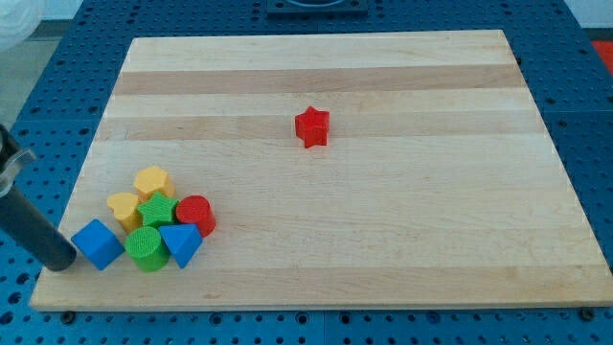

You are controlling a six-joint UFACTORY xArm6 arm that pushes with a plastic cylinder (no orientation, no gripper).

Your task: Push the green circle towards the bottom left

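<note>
At view's bottom left: my tip [65, 263] beside blue cube [97, 243]; green circle [147, 248] near; no claw, no writing.

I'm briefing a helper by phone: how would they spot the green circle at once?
Look at the wooden board's bottom-left corner, where seven blocks huddle. The green circle sits on the cluster's bottom edge, between the blue cube and blue triangle. It is round with a ribbed top, unlike the green star above.

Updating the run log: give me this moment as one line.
tip at the board's left edge, beside blue cube | green circle bottom of cluster, between blue cube and blue triangle | red star alone
</note>
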